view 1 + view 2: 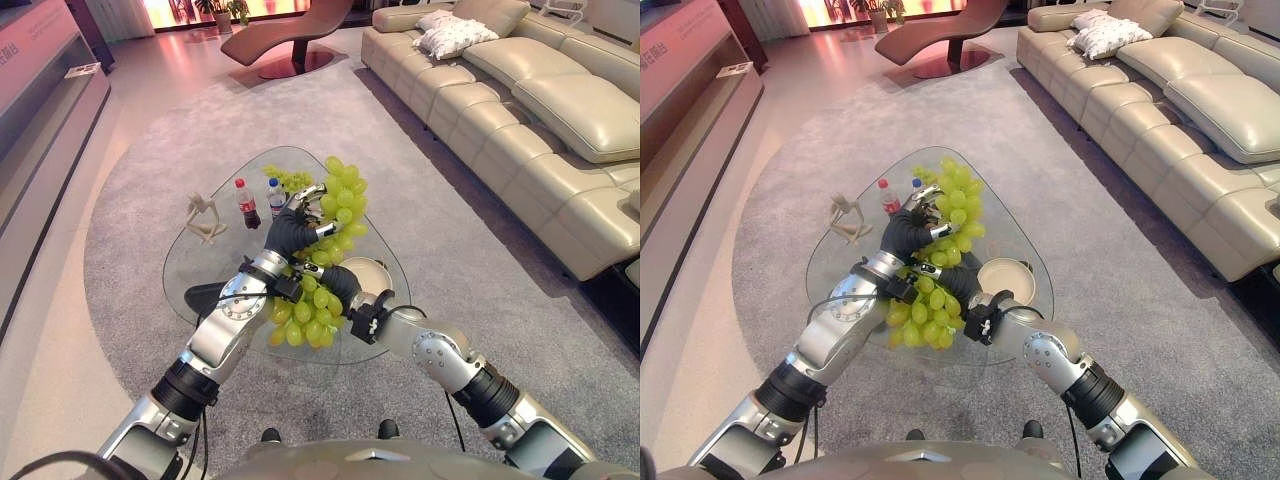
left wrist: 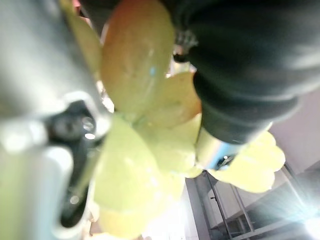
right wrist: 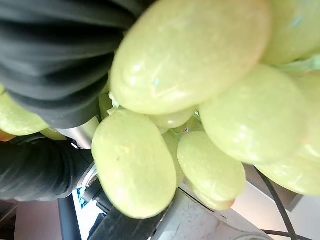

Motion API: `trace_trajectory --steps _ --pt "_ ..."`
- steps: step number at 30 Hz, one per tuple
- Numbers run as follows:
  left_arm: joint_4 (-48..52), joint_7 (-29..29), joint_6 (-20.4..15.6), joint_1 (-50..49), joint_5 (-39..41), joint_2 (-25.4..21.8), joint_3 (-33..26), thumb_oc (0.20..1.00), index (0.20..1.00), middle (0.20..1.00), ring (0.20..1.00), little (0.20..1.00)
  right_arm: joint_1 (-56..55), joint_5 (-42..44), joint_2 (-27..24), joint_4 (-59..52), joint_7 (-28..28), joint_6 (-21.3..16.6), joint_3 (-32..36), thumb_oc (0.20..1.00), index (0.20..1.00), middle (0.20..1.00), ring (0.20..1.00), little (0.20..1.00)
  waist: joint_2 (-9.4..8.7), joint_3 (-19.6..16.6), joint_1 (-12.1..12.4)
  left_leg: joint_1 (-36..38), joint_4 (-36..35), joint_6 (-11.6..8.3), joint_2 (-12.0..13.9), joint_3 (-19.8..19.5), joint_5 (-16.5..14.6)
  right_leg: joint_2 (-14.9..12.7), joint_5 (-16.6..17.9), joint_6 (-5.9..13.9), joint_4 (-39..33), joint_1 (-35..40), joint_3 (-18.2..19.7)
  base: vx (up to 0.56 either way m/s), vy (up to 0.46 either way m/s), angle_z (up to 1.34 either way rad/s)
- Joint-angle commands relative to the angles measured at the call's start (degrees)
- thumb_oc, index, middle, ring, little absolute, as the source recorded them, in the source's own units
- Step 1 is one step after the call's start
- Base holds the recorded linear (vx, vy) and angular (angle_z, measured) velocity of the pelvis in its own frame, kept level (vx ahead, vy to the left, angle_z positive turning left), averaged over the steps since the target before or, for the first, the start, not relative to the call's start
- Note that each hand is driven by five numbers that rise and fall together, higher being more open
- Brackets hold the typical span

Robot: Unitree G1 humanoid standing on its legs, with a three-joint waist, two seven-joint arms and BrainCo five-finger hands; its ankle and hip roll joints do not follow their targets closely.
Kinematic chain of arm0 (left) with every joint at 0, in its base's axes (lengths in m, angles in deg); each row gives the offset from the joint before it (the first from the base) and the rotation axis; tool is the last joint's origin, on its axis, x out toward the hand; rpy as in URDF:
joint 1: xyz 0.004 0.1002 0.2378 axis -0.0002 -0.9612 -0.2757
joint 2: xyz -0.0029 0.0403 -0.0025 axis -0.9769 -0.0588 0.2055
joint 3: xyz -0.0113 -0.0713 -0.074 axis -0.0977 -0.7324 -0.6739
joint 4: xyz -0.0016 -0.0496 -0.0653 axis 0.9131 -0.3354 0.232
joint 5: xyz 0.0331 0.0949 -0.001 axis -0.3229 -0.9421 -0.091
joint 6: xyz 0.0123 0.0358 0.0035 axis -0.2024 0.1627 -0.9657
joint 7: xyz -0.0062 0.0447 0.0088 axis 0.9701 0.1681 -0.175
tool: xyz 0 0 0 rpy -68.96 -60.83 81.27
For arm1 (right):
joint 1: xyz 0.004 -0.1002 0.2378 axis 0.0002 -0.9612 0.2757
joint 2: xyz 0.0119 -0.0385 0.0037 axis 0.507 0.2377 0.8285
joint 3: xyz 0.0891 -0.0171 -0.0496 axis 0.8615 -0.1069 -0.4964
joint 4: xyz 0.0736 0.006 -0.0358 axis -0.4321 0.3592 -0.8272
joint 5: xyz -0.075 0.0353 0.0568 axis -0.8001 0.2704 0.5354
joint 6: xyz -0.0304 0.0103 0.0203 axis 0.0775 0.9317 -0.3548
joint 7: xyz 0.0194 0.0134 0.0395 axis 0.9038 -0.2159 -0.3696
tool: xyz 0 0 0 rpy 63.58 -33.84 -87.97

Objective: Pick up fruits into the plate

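Green grapes (image 1: 335, 215): one large bunch, gripped by my left hand (image 1: 292, 232) with fingers curled round it. My right hand (image 1: 338, 285) grips the lower part of the bunch. Plate (image 1: 1006, 280): just beside my right hand, on the glass table (image 1: 1005, 215).

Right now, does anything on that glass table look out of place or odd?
Yes: the bunch of green grapes hangs above the glass table, lifted between the left hand and right hand, beside the empty plate rather than in it.
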Motion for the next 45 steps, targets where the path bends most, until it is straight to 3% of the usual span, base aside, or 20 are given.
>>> trace_trajectory --steps 1,2,3,9,16,28,37,45 --pt "-5.06 1.24 0.61 5.53 2.12 2.50 4.91 0.200 0.200 0.200 0.200 0.200 6.07 6.45 10.69 -10.66 -6.90 -3.42 -4.55 0.200 0.200 0.200 0.200 0.200 -2.16 0.68 -0.01 1.19 2.68 1.22 -0.45 0.30 -8.92 -2.65 -7.77 1.55 3.40 3.69 -1.31 0.00 0.000 0.00" --pt "-5.69 0.54 0.67 4.83 3.03 2.59 4.58 0.944 0.944 0.944 0.944 0.944 5.72 6.49 10.47 -10.65 -6.72 -3.92 -4.11 0.200 0.200 0.200 0.200 0.200 -2.09 0.72 -0.02 1.16 2.67 1.19 -0.42 0.36 -8.84 -2.62 -7.76 1.54 3.42 3.67 -1.40 0.00 0.000 0.00" --pt "-5.79 0.64 0.67 4.64 3.24 2.56 4.40 1.000 1.000 1.000 1.000 1.000 5.62 6.54 10.32 -10.68 -6.75 -3.99 -3.88 0.200 0.200 0.200 0.200 0.200 -2.07 0.74 -0.03 1.16 2.65 1.19 -0.43 0.34 -8.83 -2.60 -7.77 1.51 3.44 3.66 -1.41 0.00 0.000 0.00" --pt "-6.74 -0.30 -1.77 1.53 6.69 2.06 0.96 1.000 1.000 1.000 1.000 1.000 3.03 7.07 8.23 -10.42 -5.67 -5.93 -0.54 0.200 0.200 0.200 0.200 0.200 -1.79 1.26 0.06 0.83 2.42 1.09 -0.45 0.24 -8.40 -2.45 -7.67 1.26 3.51 3.48 -1.81 0.00 0.000 0.00" --pt "-9.50 -3.33 -2.96 -1.26 5.19 -0.25 -5.14 1.000 1.000 1.000 1.000 1.000 0.87 8.57 4.52 -8.91 -3.68 -9.48 6.94 0.200 0.200 0.200 0.200 0.200 -1.23 3.28 0.38 -1.61 2.74 1.03 -0.82 -0.69 -7.72 -2.45 -7.64 0.78 4.11 1.63 -2.31 -0.06 0.016 0.03" --pt "-29.23 -7.39 -5.06 -4.09 5.37 -1.87 -11.87 1.000 1.000 1.000 1.000 1.000 4.37 5.16 -0.21 -1.90 -2.26 -11.59 19.17 0.200 0.200 0.200 0.200 0.200 0.05 11.34 0.03 -8.39 3.33 1.28 -2.13 -1.85 -6.13 -2.14 -8.39 -0.47 6.96 -4.81 -2.99 -0.14 0.038 0.05" --pt "-46.14 -7.82 -6.55 -4.91 6.90 2.02 -14.53 1.000 1.000 1.000 1.000 1.000 8.48 -5.35 -3.24 12.50 -1.37 -13.12 24.34 0.200 0.200 0.200 0.200 0.200 0.48 17.99 0.87 -13.03 4.37 1.27 -3.38 -2.95 -5.44 -1.33 -9.19 -1.41 9.53 -9.15 -3.46 -0.08 0.017 0.07" --pt "-55.73 -6.64 -5.95 -3.93 2.81 1.39 -14.70 1.000 1.000 1.000 1.000 1.000 18.66 -16.80 -14.66 34.06 1.33 -15.82 27.52 0.200 0.200 0.200 0.200 0.200 0.74 24.49 4.02 -18.75 6.22 1.51 -5.31 -4.43 -4.85 -0.70 -9.15 -1.64 12.45 -14.71 -4.56 -0.05 -0.022 0.12"
